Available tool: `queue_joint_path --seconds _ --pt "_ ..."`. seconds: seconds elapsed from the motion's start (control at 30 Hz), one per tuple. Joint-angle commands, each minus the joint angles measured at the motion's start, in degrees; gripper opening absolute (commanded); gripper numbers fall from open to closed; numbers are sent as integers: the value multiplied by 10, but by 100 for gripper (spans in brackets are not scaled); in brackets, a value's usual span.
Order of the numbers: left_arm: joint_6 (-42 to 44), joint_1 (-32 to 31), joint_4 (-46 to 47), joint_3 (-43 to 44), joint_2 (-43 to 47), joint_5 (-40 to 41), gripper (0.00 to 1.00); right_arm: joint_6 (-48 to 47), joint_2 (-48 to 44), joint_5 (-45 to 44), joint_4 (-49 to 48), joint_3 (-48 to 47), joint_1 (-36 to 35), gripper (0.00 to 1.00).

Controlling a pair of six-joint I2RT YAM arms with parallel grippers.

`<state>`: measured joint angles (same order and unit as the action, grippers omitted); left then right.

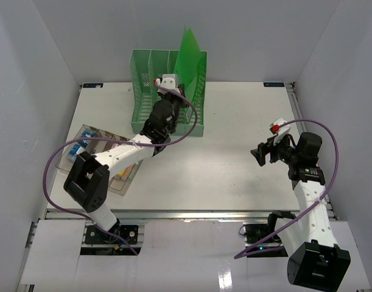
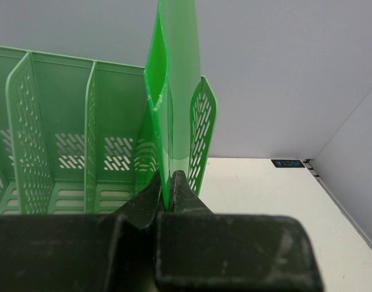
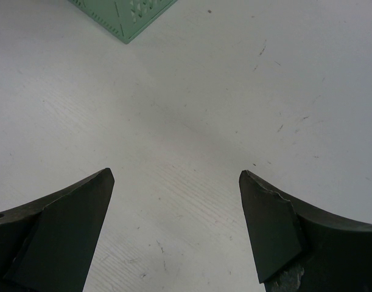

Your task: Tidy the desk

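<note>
From above, the large flat white rectangular worktop [image 1: 228, 121] fills the middle of the view, with its metal rail front edge [image 1: 192, 213] nearest the arm bases. Plain grey walls [image 1: 27, 67] close it in on the left, right and far sides. The left arm [image 1: 122, 152] stretches to the mint-green slotted plastic file rack [image 1: 143, 73] at the far edge, and its wrist hides the point where arm and rack meet. A bright green translucent plastic folder [image 1: 189, 52] leans up out of the rack's right-hand slot. The arm lies across the clear plastic tray [image 1: 82, 135] at the left edge, and the small items inside are too blurred to name. The right arm [image 1: 307, 182] hangs over bare surface well apart from the rack, with open room between them.

In the left wrist view, the left fingers [image 2: 184, 193] are pinched tight on the near edge of the folder, which stands upright in the rack's last slot beside the perforated end wall. The gripper's own dark fingers block the bottom of the picture. To the right, the worktop runs out to the grey wall.

In the right wrist view, the right fingers [image 3: 58, 237] are spread wide with nothing between them. They hover over scuffed white worktop. Only one corner of the rack shows, cut off at the top edge.
</note>
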<state>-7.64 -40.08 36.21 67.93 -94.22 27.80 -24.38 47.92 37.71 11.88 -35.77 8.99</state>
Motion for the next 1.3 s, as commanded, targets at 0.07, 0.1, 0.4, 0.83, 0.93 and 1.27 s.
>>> queue_joint_path --seconds 0.07,0.1,0.4,0.83,0.93,1.27 --pt "1 -5 -97 -53 36 -42 0 5 -7 9 -18 4 3 90" --pt "0 -5 -96 -55 37 -44 0 5 -7 9 -18 4 3 90" --pt "30 -5 -110 -31 23 -79 0 2 -4 6 -18 5 2 90" --pt "67 -5 -185 4 -2 -151 0 2 -5 7 -18 5 3 90" --pt "64 -5 -192 -1 -5 -162 0 1 -5 7 -19 5 3 90" --pt "63 -3 -225 21 -24 -169 0 2 -5 7 -18 5 3 90"
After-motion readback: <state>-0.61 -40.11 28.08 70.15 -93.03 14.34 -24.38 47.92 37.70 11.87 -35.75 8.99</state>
